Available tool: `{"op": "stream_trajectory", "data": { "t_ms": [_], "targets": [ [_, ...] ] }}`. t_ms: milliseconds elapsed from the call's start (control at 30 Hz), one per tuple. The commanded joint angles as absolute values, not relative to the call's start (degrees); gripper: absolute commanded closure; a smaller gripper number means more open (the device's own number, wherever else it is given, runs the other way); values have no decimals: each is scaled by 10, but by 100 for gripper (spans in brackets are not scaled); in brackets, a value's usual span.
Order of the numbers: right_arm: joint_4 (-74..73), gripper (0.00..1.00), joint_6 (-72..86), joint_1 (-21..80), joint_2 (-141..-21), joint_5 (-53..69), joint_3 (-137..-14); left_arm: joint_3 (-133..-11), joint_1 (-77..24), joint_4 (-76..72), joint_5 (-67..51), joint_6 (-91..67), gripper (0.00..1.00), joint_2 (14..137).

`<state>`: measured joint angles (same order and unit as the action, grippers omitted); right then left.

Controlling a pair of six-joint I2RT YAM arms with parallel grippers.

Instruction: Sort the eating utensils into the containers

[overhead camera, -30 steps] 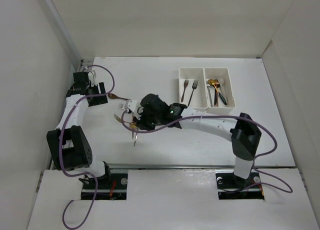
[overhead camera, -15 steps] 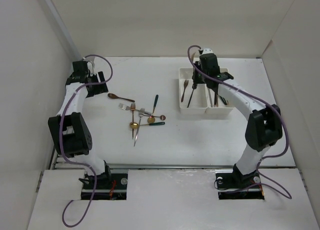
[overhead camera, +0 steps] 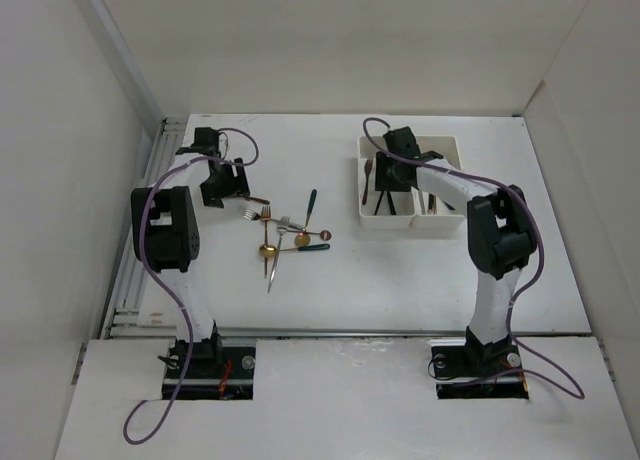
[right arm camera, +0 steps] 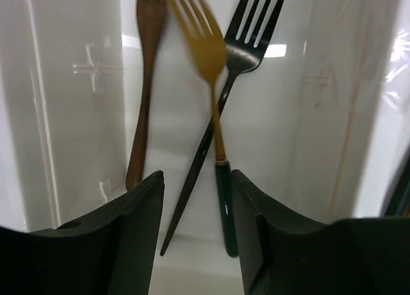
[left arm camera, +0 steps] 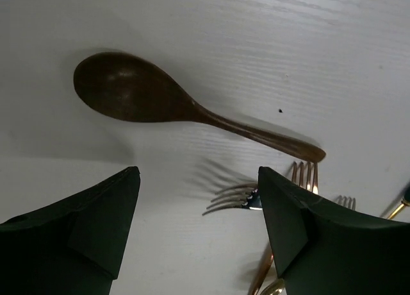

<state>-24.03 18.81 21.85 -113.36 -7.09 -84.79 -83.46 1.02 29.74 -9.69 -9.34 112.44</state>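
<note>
My right gripper (overhead camera: 390,172) is open over the left white bin (overhead camera: 385,218). In the right wrist view, a gold fork with a dark green handle (right arm camera: 216,96) lies blurred between my open right gripper's (right arm camera: 195,179) jaws, beside a brown fork (right arm camera: 144,83) and a black fork (right arm camera: 238,58). My left gripper (overhead camera: 226,180) is open and low over the table next to a brown spoon (left arm camera: 160,102). In the left wrist view, my left gripper (left arm camera: 198,179) has silver fork tines (left arm camera: 230,199) and a copper fork (left arm camera: 305,174) by its right finger. Several utensils (overhead camera: 285,235) lie mid-table.
The right white bin (overhead camera: 462,180) adjoins the left one; its contents are mostly hidden by my right arm. The pile includes two green-handled pieces (overhead camera: 311,202) (overhead camera: 313,247) and a gold spoon (overhead camera: 268,250). White walls enclose the table on the left, back and right.
My right gripper went from the pile to the left bin, and the gold green-handled fork is now in it. My left gripper moved right from the far-left corner to the brown spoon.
</note>
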Motion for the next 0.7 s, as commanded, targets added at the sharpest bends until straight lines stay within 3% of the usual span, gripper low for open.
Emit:
{"op": "stream_trajectory", "data": {
  "t_ms": [0,467,667],
  "targets": [
    [-236,48,201,226,-1096,-99,-880,-885,13,325,-105,-115,28,1148],
    [-258,48,207,226,-1064,-129,-880,-945,-9,341,-84,-127,29,1226],
    [-258,48,207,226,-1059,-141,-886,-976,-63,335,51,-50,50,1259]
  ]
}}
